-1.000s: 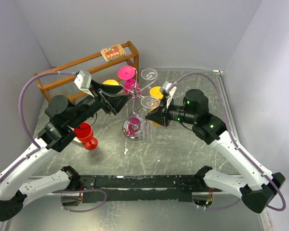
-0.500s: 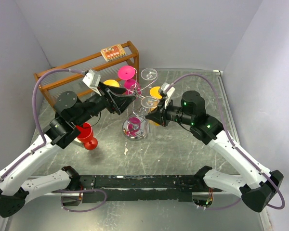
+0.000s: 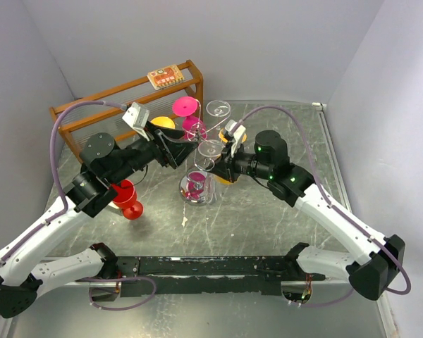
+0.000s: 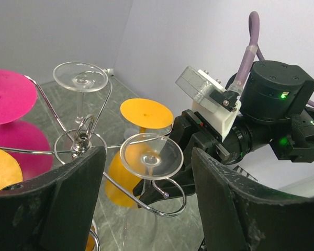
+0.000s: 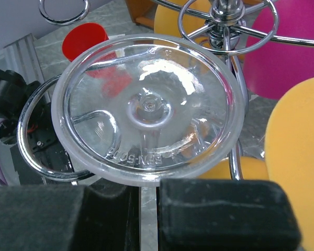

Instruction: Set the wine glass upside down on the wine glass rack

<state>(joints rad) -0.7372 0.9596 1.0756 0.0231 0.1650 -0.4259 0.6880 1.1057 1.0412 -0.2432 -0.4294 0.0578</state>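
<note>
Right gripper (image 3: 222,163): jaws narrow, closed on the stem of the wine glass (image 3: 210,148), which it holds upside down with the foot uppermost. In the right wrist view the black, felt-like pads (image 5: 225,214) meet just under the foot. The wine glass (image 5: 149,107) is clear, with a round, ribbed foot. Raised lettering runs round the foot's rim but cannot be read with certainty.

The glass is at the rack (image 3: 197,186), beside its central post. The rack is silver wire with scroll-ended arms. From the left wrist, the stem seems to stand inside one scroll below the foot (image 4: 150,157). Whether the foot rests on the wire cannot be told. The overhead view does not show this arm clearly.

Left gripper (image 3: 176,148): jaws wide, holding nothing, level with the rack's ringed top (image 4: 83,137) and just beside it. Its fingers (image 4: 73,198) are matte black and scuffed.

On other arms hang a second clear glass (image 3: 218,108), a pink glass (image 3: 185,107) and orange glasses (image 4: 146,112), all opaque plastic in look apart from the clear one. A red glass (image 3: 129,201) stands on the grey marbled table (image 3: 254,218), left of the rack.

At the rear is a brown wooden shelf (image 3: 113,98) with a card (image 3: 163,76) on its top, printed in red and yellow; the print is too small to read.
</note>
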